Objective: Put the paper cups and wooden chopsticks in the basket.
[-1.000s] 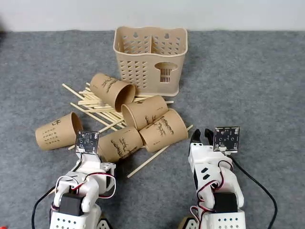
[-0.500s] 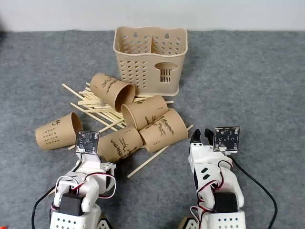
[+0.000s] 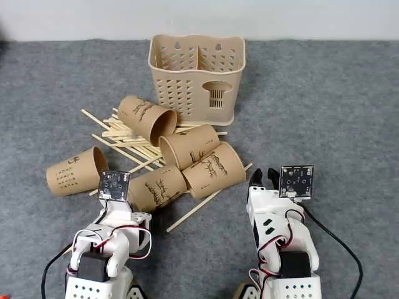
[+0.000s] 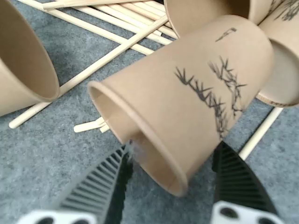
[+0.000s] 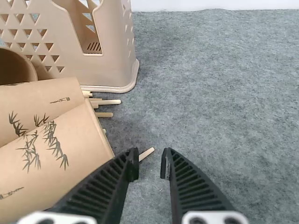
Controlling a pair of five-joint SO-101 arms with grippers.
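Carpet (image 3: 324, 112), grey, under basket (image 3: 181, 93); white wall (image 3: 199, 17) behind.

Paper cups (image 3: 187, 149) atop chopsticks (image 3: 120, 134), just before the basket (image 3: 181, 93).

Left arm (image 3: 118, 225) and right arm (image 3: 271, 212) white with red-black cables; claw fingers (image 5: 112, 182) ribbed black, seemingly plastic.

Bare carpet (image 3: 312, 112) lies open right of the basket (image 3: 181, 93); cups (image 3: 187, 146) and chopsticks (image 3: 121, 134) crowd its left front
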